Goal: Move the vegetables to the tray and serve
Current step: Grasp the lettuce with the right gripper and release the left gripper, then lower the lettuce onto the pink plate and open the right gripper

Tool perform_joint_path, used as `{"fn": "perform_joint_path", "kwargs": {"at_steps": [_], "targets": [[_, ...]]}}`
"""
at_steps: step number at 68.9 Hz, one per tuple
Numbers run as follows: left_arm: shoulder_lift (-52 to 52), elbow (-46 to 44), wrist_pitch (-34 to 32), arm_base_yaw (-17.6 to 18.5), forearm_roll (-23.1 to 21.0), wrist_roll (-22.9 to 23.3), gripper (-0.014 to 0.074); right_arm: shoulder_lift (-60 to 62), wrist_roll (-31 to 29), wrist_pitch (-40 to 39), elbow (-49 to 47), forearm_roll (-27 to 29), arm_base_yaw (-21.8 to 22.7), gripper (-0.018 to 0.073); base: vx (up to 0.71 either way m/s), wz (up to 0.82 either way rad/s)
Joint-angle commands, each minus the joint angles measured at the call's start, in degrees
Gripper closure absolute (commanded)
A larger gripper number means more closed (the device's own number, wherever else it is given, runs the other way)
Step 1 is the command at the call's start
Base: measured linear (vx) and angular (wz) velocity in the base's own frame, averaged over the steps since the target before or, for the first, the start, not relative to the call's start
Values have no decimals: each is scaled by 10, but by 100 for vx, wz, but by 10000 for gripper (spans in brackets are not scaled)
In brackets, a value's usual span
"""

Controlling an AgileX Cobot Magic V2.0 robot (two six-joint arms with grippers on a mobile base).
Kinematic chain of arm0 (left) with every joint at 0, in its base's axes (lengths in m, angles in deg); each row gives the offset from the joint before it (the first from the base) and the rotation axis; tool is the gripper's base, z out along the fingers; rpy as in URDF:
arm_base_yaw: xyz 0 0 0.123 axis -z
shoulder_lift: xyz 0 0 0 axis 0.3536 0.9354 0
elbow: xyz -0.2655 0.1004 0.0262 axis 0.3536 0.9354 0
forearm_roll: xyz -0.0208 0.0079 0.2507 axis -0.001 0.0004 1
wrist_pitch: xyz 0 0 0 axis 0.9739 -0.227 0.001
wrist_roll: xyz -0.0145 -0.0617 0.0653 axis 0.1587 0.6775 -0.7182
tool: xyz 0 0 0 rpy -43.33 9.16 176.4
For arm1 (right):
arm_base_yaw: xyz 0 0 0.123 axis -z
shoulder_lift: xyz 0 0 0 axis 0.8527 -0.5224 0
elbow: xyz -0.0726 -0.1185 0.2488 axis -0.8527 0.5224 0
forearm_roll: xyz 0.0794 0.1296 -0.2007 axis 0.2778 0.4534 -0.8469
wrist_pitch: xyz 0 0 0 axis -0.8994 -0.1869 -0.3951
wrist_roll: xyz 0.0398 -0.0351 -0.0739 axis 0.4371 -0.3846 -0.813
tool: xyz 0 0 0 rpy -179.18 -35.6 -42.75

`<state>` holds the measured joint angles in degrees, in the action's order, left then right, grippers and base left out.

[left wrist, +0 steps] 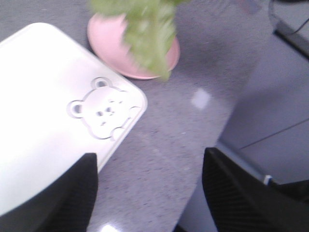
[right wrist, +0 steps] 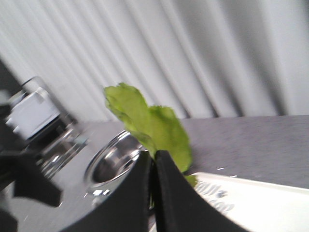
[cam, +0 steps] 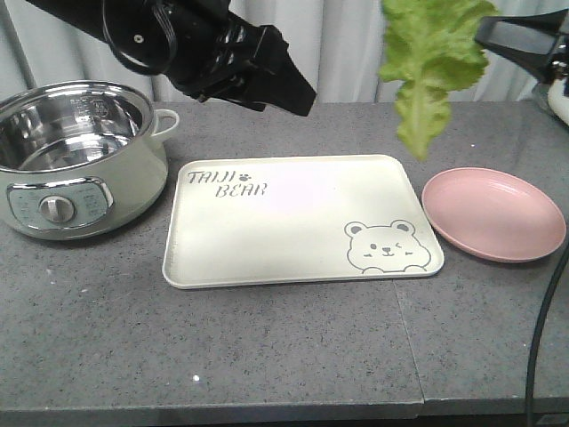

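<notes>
Right pincer (right wrist: 154, 162), jaws pressed shut on the lettuce (cam: 436, 62), which hangs limp in the air over the far right corner of the tray (cam: 267, 231), near the pink plate (cam: 493, 213). Risk: the thinly pinched leaf slips or tears and drops outside the tray. Left pincer (left wrist: 149, 157) gapes empty. The front view shows the grip point; blur hides the leaf count.
</notes>
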<state>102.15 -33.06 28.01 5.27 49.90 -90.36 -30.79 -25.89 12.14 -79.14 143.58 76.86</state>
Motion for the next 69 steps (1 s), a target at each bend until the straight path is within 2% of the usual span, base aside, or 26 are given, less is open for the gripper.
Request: {"fn": "perform_joint_path", "kwargs": {"at_steps": [1, 9, 17, 25, 34, 47, 55, 60, 69], "targets": [[-31, -12, -4, 0, 40, 21, 134, 20, 21, 7, -19, 74, 48, 565, 0, 0], [-31, -12, -4, 0, 136, 48, 134, 18, 41, -33, -19, 32, 83, 565, 0, 0], [-31, -12, -4, 0, 236, 76, 134, 2, 67, -74, -19, -14, 86, 565, 0, 0], [-31, -12, -4, 0, 295, 92, 134, -35, 66, -82, -19, -34, 80, 565, 0, 0], [-31, -12, -4, 0, 311, 93, 134, -89, 82, -74, -19, -39, 80, 565, 0, 0], [-31, -12, -4, 0, 311, 93, 134, -162, 99, -42, -19, -55, 80, 565, 0, 0], [-31, -12, -4, 0, 311, 93, 134, -191, 133, -51, -19, -79, 80, 561, 0, 0], [-31, -12, -4, 0, 311, 93, 134, -198, 134, -68, -19, -94, 80, 554, 0, 0], [-31, -12, -4, 0, 311, 93, 134, -198, 134, -94, -19, -122, 80, 491, 0, 0]]}}
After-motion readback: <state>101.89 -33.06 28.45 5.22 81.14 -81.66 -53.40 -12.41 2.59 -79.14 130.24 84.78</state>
